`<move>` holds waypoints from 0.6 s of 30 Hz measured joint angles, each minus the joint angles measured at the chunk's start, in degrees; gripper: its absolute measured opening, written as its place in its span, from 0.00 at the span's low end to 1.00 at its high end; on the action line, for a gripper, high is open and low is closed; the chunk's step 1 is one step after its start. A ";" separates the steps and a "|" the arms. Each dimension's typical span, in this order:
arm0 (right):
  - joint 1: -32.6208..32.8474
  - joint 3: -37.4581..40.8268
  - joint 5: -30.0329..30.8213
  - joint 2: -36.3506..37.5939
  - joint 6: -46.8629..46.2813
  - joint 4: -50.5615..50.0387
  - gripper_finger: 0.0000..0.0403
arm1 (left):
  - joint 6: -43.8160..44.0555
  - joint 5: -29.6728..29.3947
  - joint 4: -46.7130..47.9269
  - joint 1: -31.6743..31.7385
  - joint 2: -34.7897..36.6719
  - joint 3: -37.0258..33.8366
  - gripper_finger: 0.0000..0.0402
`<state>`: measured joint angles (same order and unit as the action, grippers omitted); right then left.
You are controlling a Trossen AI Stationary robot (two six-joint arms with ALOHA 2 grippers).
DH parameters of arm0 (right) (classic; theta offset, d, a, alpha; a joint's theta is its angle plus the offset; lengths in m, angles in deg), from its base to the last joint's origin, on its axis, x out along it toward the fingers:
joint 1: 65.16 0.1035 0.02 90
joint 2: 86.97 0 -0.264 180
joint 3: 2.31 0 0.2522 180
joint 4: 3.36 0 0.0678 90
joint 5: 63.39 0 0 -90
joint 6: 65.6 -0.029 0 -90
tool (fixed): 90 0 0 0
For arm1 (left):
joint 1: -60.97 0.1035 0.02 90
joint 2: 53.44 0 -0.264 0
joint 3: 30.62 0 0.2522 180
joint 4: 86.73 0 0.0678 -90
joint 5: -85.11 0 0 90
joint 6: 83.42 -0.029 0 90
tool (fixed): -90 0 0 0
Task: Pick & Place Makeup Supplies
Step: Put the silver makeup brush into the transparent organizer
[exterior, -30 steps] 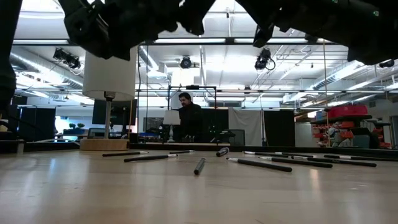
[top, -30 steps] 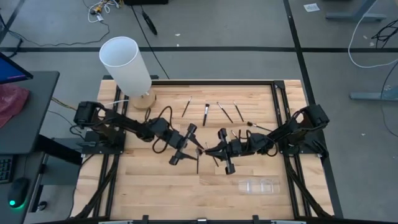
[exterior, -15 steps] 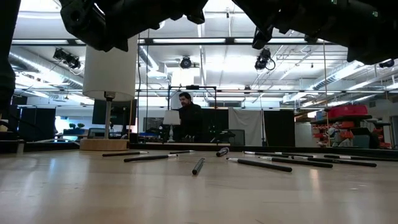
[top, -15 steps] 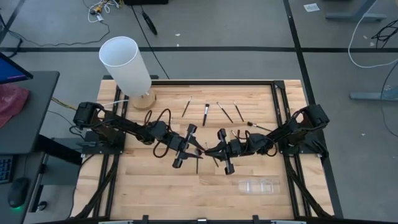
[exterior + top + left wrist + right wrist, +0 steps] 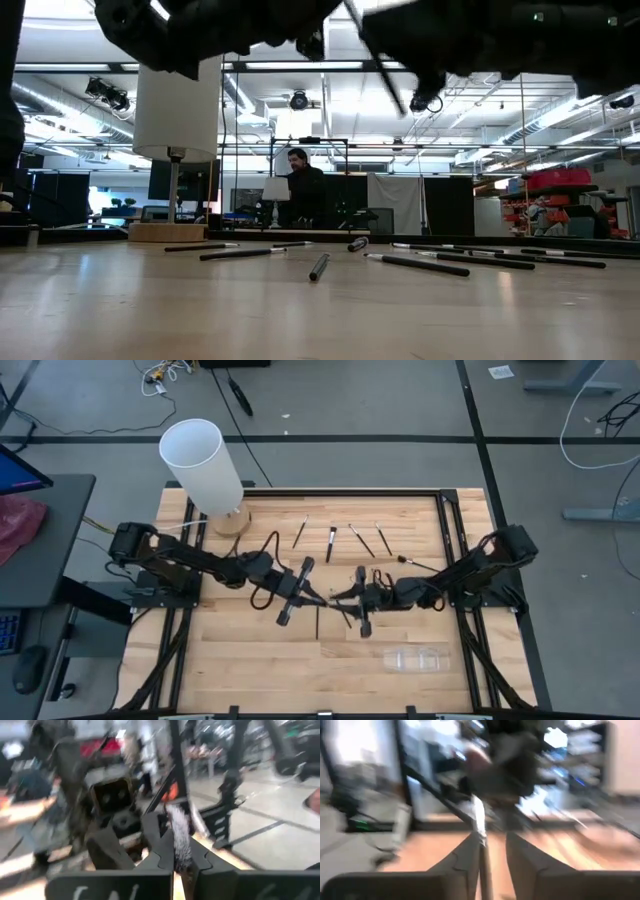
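Note:
High above the table's middle, my left gripper (image 5: 314, 596) and my right gripper (image 5: 340, 601) meet tip to tip, both pointing level. Between them is one makeup brush (image 5: 376, 56), thin and dark with a pale bristle tuft (image 5: 179, 839). The left gripper (image 5: 182, 866) is shut on it. The right gripper (image 5: 492, 856) stands open, and the brush's dark shaft (image 5: 479, 827) runs beside one of its fingers. Several more brushes (image 5: 331, 543) lie flat on the far half of the table, and another one (image 5: 318, 625) lies below the grippers. My left gripper pinches the brush between its two fingers (image 5: 163, 858), just below the bristle tuft (image 5: 183, 862), which sticks out past the fingertips. The fingers come level from the table's left. The brush is lifted clear and slants in the low view. Whether my right gripper touches the shaft, I cannot tell.
A tall white cylinder (image 5: 204, 465) on a wooden base stands at the far left corner. A clear plastic piece (image 5: 414, 658) lies near the front right. In the low view, brushes (image 5: 415, 264) lie across the table's far part. A person (image 5: 303, 190) stands in the room behind.
Both grippers have stayed in place above the table's middle and tipped up toward level. My left gripper has shut on the brush. The brush, unseen in the low view before, now slants across its top.

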<state>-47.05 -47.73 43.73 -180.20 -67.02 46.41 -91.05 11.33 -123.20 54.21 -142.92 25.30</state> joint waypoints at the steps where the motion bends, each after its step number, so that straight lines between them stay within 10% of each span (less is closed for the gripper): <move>1: 0.16 0.07 3.17 1.71 -1.03 -4.24 0.28 | 0.74 -1.42 2.01 0.12 0.83 0.01 0.02; 11: 1.46 -12.46 11.46 7.64 -8.65 -43.63 0.52 | 6.71 -6.07 11.16 2.75 3.71 0.04 0.02; 18: 1.35 -21.95 13.96 -0.24 -6.85 -50.55 0.50 | 7.47 -6.09 12.41 3.49 3.66 0.04 0.03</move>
<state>-45.69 -69.68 57.69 -180.44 -73.86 -4.13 -83.58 5.24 -110.79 57.70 -139.26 25.34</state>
